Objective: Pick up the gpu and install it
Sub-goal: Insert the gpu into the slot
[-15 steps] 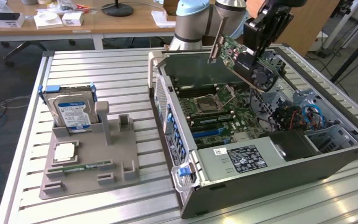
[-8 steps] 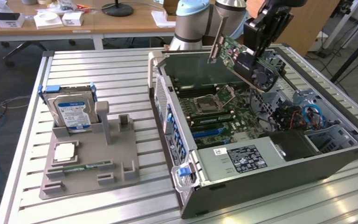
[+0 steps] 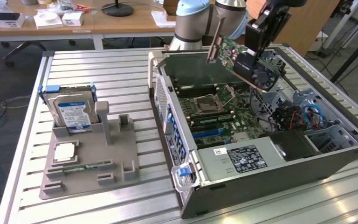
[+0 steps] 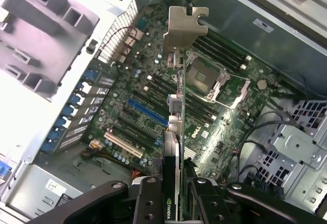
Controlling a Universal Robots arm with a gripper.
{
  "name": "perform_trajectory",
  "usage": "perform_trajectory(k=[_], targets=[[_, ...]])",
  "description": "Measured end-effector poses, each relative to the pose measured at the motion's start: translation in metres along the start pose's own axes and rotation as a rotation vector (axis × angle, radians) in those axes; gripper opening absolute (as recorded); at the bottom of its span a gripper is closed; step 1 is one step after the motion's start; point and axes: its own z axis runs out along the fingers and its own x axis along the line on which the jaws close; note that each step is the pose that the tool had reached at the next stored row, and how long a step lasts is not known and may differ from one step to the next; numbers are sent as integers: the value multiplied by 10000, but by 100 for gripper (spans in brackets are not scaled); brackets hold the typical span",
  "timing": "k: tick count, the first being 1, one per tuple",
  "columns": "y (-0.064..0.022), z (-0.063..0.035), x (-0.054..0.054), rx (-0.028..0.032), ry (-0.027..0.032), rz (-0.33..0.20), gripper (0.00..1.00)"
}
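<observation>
Arm: reaches down from the far side over the open computer case, wrist pointing almost straight down.
Tool: clamped on the upper edge of the gpu.
Gpu position: held in the air at a tilt above the motherboard, clear of it; its silver bracket is at the end towards the exterior view's left.
Below the card: CPU socket and blue slot.
Nearby obstructions: cables at the exterior view's right.
Bench: a grey fixture at the exterior view's left carries an upright hard drive and a memory stick.
</observation>
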Motion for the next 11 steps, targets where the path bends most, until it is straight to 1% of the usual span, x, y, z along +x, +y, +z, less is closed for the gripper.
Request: perform_trajectory(k=[9,11], targets=[[0,0,0,13,63,-1422,26],[0,-1,0,14,75,-1673,26]])
